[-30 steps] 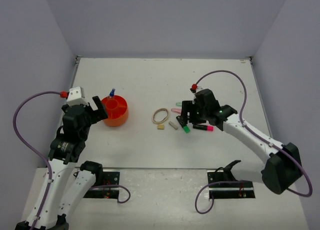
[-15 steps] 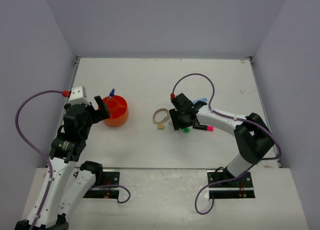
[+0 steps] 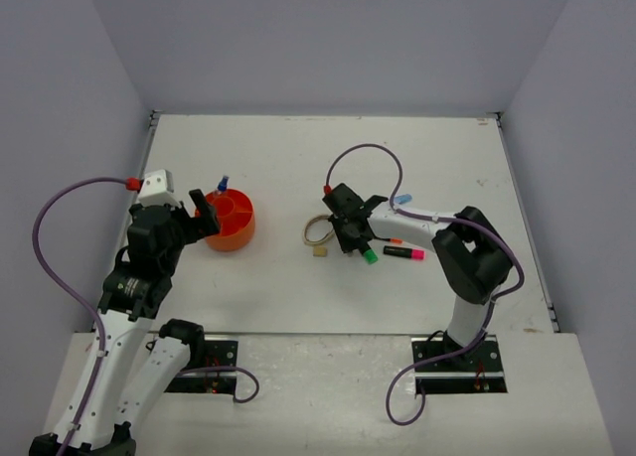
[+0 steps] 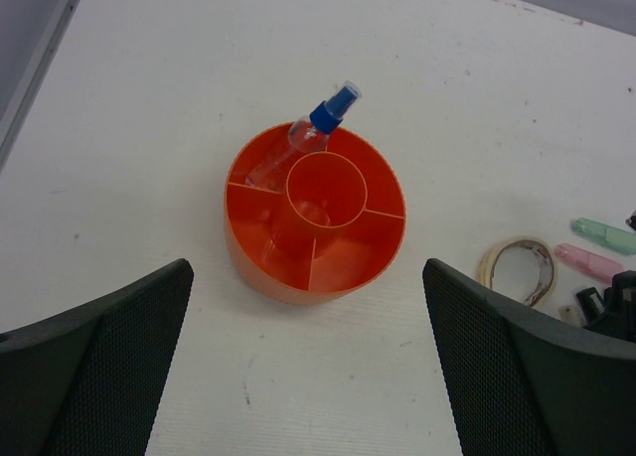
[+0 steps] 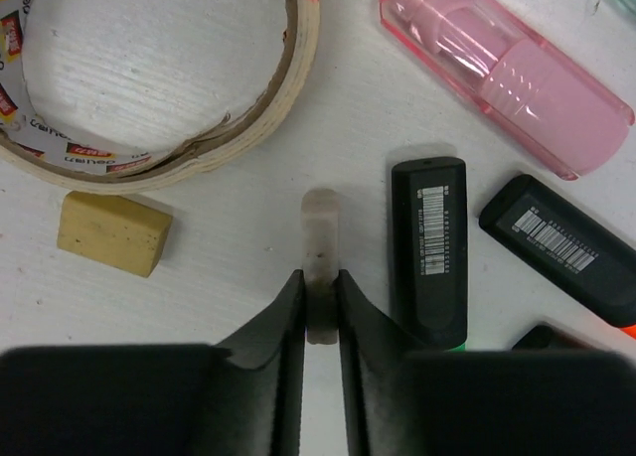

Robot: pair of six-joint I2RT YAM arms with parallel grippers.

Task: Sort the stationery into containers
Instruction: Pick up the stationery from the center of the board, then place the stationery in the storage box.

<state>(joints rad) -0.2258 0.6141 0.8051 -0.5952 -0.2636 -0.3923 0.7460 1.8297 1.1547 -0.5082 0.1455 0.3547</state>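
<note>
Right tool (image 5: 319, 283) clenched on pale bar (image 5: 320, 228), bar flat on counter (image 5: 199, 69) between tips. Left tool (image 4: 306, 277) spread wide, orange tub (image 4: 260, 267) beneath. Step judged: pickup. Next: lift clear, carry to tub.

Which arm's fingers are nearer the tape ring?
Right. Right fingers pinch a pale bar just beside the tape ring; left fingers hang open by the orange tub, farther off.
</note>
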